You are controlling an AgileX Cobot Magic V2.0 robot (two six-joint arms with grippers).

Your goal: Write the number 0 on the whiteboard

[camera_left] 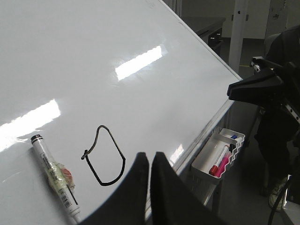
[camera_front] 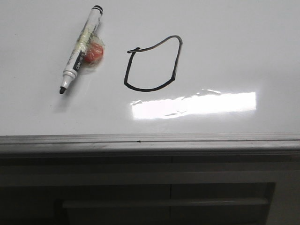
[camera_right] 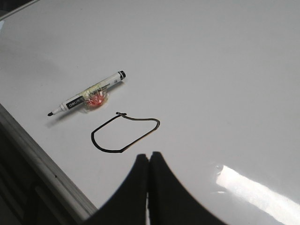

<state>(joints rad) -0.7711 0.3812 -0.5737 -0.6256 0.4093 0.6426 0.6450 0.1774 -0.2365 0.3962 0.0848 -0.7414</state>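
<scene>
Glossy and white, the whiteboard [camera_front: 243, 56] fills nearly every view, its grey frame running along the near edge with dark panelling below. On it sits the number 0 [camera_front: 152, 63], a closed, lopsided black loop, just ahead of both grippers and a little below them. The left gripper [camera_left: 150, 161] hangs off the board with its fingers pressed together and nothing between them; the right gripper [camera_right: 149, 164] is likewise closed and empty.

The marker [camera_front: 80, 49] lies flat beside the loop, uncapped tip toward the frame, with a clear taped wad and something red stuck to its barrel. It looks light, rigid and smooth, likely to roll or slip on the slick board. I judge the best hold is across the barrel at the taped part, which should grip better than bare plastic.

A white tray [camera_left: 220, 157] of spare markers hangs off the board's side.
</scene>
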